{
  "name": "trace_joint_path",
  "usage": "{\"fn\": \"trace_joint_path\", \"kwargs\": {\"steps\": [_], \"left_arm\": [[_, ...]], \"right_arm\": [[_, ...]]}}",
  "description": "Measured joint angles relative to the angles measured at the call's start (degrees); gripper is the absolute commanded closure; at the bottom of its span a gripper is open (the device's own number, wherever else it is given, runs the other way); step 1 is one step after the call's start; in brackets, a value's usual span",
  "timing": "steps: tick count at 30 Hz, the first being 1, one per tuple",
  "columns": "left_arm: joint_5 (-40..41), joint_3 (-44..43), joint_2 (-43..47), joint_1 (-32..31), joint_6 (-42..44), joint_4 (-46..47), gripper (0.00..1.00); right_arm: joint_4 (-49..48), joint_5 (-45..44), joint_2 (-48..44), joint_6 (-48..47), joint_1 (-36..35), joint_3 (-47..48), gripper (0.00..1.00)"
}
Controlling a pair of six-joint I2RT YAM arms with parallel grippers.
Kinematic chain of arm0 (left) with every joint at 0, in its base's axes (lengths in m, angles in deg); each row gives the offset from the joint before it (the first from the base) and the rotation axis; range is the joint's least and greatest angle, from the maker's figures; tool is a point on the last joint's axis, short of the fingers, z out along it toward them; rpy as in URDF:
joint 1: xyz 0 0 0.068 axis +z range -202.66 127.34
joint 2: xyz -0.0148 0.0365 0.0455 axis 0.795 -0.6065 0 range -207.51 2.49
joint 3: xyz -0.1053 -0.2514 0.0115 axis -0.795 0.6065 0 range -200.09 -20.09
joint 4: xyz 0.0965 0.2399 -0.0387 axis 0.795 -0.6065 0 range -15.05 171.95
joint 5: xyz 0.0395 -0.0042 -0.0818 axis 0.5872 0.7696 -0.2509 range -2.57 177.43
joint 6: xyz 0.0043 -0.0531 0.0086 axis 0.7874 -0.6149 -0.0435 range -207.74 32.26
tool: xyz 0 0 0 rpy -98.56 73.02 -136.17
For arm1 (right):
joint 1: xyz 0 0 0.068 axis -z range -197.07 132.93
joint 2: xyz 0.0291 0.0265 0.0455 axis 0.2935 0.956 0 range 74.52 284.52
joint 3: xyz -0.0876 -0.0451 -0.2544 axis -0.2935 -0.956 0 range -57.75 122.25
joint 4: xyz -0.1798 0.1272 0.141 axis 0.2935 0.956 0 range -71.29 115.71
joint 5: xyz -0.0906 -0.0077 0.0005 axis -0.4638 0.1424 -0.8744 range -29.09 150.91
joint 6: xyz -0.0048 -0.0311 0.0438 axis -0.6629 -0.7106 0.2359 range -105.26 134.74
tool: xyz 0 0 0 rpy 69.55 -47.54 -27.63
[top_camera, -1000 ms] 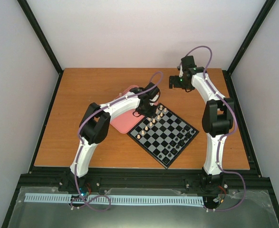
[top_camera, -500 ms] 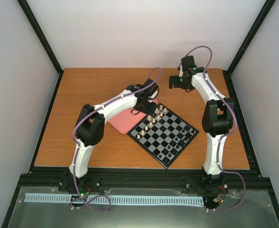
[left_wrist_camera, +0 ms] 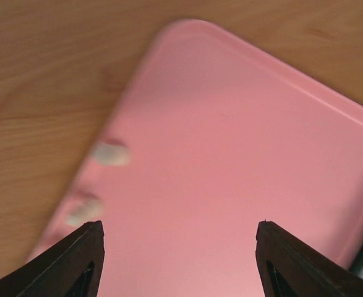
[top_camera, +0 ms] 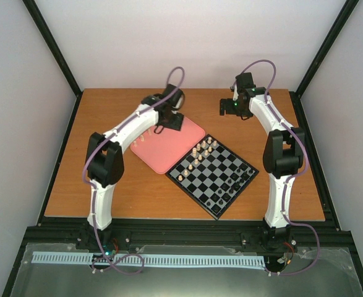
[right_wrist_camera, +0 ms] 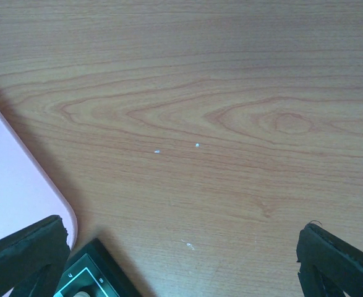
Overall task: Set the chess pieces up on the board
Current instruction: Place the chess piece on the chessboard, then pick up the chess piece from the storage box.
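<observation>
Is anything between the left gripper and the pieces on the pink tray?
Nothing visible. The open left gripper hangs over the pink tray; only bare tray lies between it and two blurred chess pieces.

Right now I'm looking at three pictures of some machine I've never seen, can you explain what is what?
These are two robot arms bolted at the near edge of a wooden table. The wide picture comes from a fixed camera above and behind them. The other two come from a camera on each wrist, its black fingers showing at the bottom corners. On the table lie a pink tray and a chessboard, with cream pieces along one edge and black pieces near the opposite one. The left gripper hovers open over the tray, where two more pale pieces lie blurred near its rim. The right gripper is open above bare wood. Neither holds anything.
</observation>
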Motion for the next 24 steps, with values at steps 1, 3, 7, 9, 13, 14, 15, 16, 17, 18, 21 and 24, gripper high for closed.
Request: {"fn": "trace_joint_path", "kwargs": {"steps": [1,3,7,9,13,14,15,16,17,18,21,24], "left_arm": [[0.44,-0.72,-1.05,1.55,0.07,0.0,0.31],[1.16,-2.03,-3.23,4.33,0.17,-0.04,0.31],[1.84,-4.48,-7.28,5.92,0.33,-0.13,0.31],[1.7,-5.66,-9.18,5.7,0.39,-0.11,0.31],[1.22,-7.32,-11.78,5.64,0.5,-0.15,0.31],[1.11,-7.93,-12.39,5.62,0.5,-0.15,0.32],[1.03,-8.61,-12.94,5.66,0.5,-0.22,0.34],[0.96,-9.42,-13.51,5.75,0.52,-0.31,0.36],[0.96,-10.14,-13.99,5.84,0.52,-0.35,0.39],[0.94,-10.88,-14.45,5.99,0.57,-0.44,0.41],[0.85,-12.7,-15.65,6.54,0.87,-0.83,0.47],[0.7,-13.38,-16.37,6.95,1.11,-1.22,0.48]], "right_arm": [[0.0,0.13,0.0,0.0,0.0,0.0,0.0],[0.0,0.28,0.0,0.0,0.0,0.02,0.0],[0.22,0.35,0.0,0.0,0.0,0.28,0.0],[0.39,0.35,0.13,0.0,0.0,0.83,0.0],[0.35,0.35,0.46,0.0,0.0,1.57,0.0],[0.39,0.37,0.55,0.0,0.0,1.64,0.0],[0.42,0.35,0.61,0.0,0.0,1.64,0.0],[0.42,0.35,0.68,0.0,0.0,1.64,0.0],[0.44,0.35,0.74,-0.02,0.0,1.64,0.0],[0.44,0.33,0.83,0.0,0.0,1.64,0.0],[0.44,0.28,1.29,-0.02,0.0,1.75,0.0],[0.68,0.24,1.86,-0.02,0.0,1.86,0.0]]}}
